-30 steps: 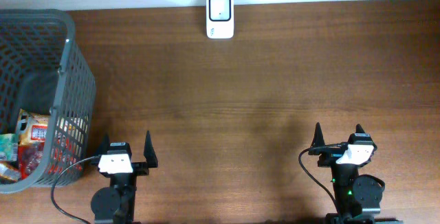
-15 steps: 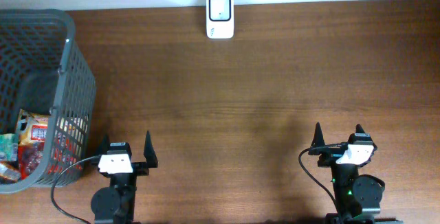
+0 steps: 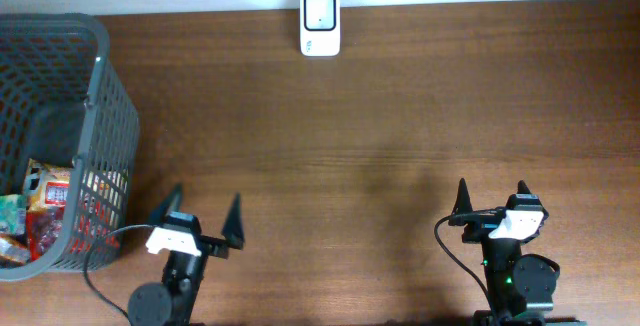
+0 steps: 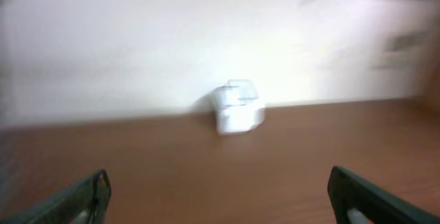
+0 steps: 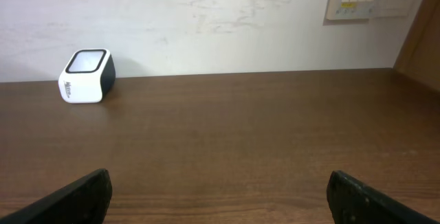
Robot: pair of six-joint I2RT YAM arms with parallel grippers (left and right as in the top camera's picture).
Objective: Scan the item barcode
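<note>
Left end effector (image 3: 205,208) and right end effector (image 3: 492,194) wide, empty. Red snack packets (image 3: 45,196) sit in grey mesh basket (image 3: 100,76) beside the left one; white boxy scanner (image 3: 320,10) far-centre, probably so both can reach.

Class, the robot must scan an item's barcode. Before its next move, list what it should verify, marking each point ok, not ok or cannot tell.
1. The left pincer is open and empty: ok.
2. The right pincer is open and empty: ok.
3. There are items to pick: ok, packs lie in the basket beside the left arm.
4. A barcode shows on a pack: cannot tell, too small and partly hidden by the basket wall.
5. The scanner stands at the far edge with bare table before it: ok.
6. The left wrist view is sharp: not ok, it is blurred.
</note>
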